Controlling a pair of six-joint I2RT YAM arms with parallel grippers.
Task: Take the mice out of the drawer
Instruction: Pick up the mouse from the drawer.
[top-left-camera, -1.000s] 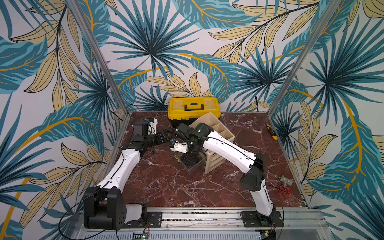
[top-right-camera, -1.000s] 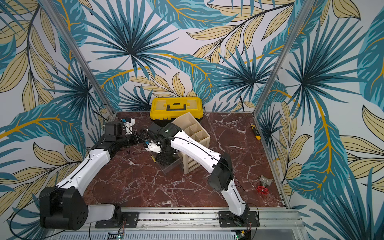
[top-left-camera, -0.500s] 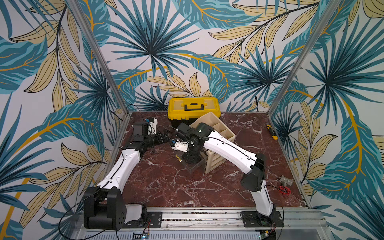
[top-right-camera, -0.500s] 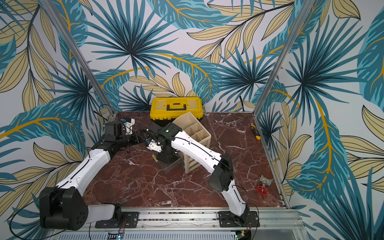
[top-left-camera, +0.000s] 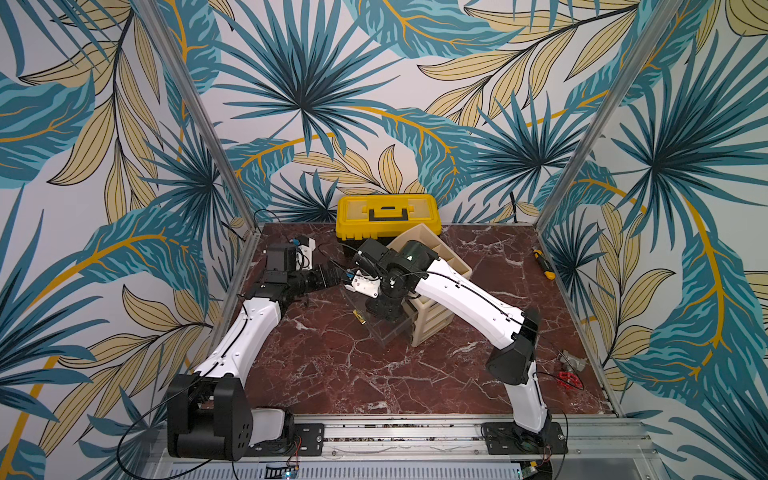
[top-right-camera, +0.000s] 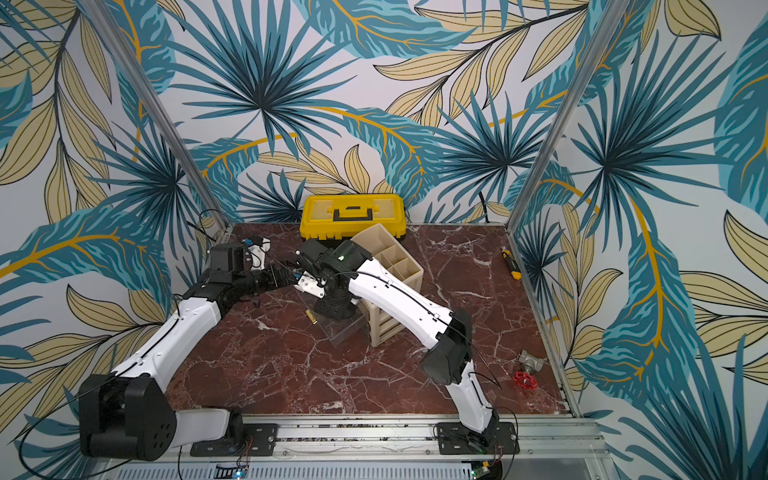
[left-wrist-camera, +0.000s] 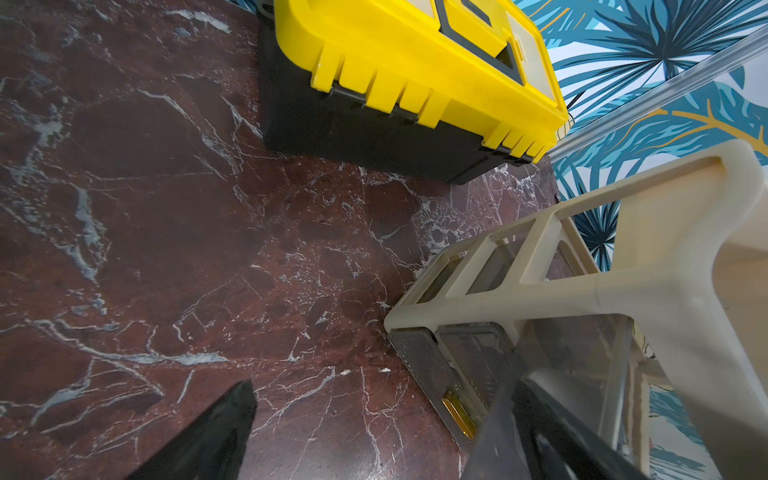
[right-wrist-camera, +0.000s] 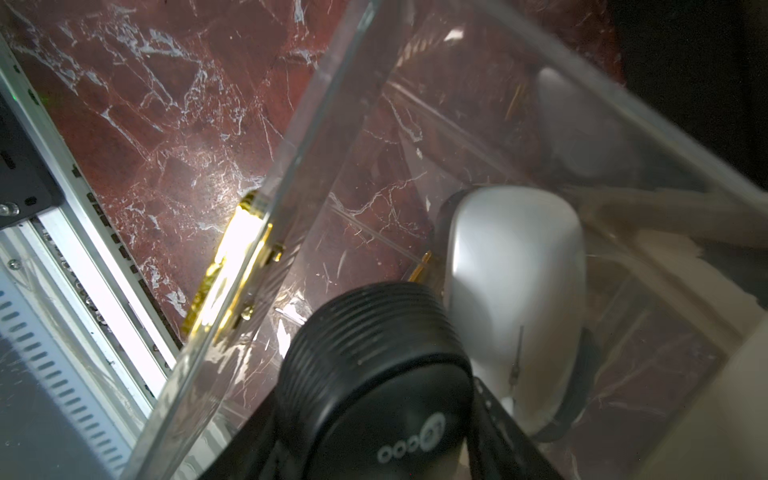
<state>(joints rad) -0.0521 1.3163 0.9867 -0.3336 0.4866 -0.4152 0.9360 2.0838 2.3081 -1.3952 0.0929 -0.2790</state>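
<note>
The silver mouse (right-wrist-camera: 515, 291) lay on the floor of the clear drawer (right-wrist-camera: 316, 137), as the right wrist view showed. Just beside it, also inside the drawer's walls, was a black mouse (right-wrist-camera: 374, 374), ribbed at its rounded end and marked with a small dotted logo. It sat clenched between the dark fingers (right-wrist-camera: 511, 440) of the right gripper (top-left-camera: 383, 311). Whether it touched the drawer floor could not be told. A brass-coloured handle (right-wrist-camera: 232, 266) ran along the drawer's front wall.

In both top views the drawer stood pulled out from the beige drawer unit (top-left-camera: 436, 324), just left of the frame's centre. The right gripper's body hid both mice there. The left gripper (top-left-camera: 334, 277) hung at the drawer's upper-left corner with its jaws spread wide and nothing between them. In the left wrist view one of its fingers sat close against the drawer's smoky wall, and contact could not be told.

Behind the unit, at the upper middle of the red marble table (top-left-camera: 332, 374), stood a yellow toolbox (top-left-camera: 387, 216). A yellow-and-black utility knife (top-left-camera: 542, 262) lay at the table's right edge. A red-handled valve (top-left-camera: 567, 379) lay near its lower right corner.
</note>
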